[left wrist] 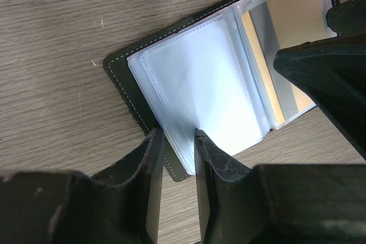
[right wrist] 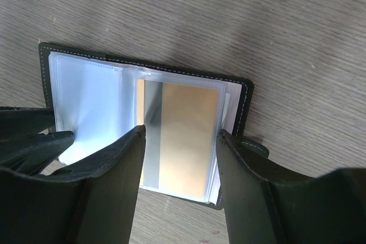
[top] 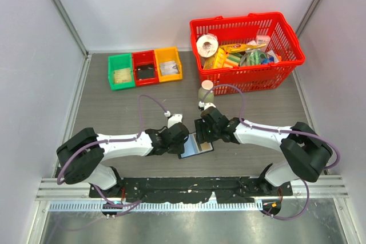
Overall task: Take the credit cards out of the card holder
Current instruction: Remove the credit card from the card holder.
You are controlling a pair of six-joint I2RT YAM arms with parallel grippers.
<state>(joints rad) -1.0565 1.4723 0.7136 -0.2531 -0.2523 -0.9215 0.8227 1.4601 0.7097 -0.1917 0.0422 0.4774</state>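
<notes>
The black card holder (top: 198, 148) lies open on the table between both arms, its pale clear sleeves (left wrist: 194, 78) facing up. A yellow-orange credit card (right wrist: 186, 135) sits inside a sleeve on the holder's right half; it also shows in the left wrist view (left wrist: 291, 21). My left gripper (left wrist: 176, 136) is slightly open and closing at the outer edge of the holder's left half, not yet shut on it. My right gripper (right wrist: 180, 132) is open, its fingers straddling the sleeved card just above it. Any other cards are hidden.
A red basket (top: 240, 22) of groceries stands at the back right. Green (top: 110, 70), red (top: 144, 54) and orange (top: 168, 50) trays stand at the back left. A small white-capped bottle (top: 206, 91) stands just behind the right gripper.
</notes>
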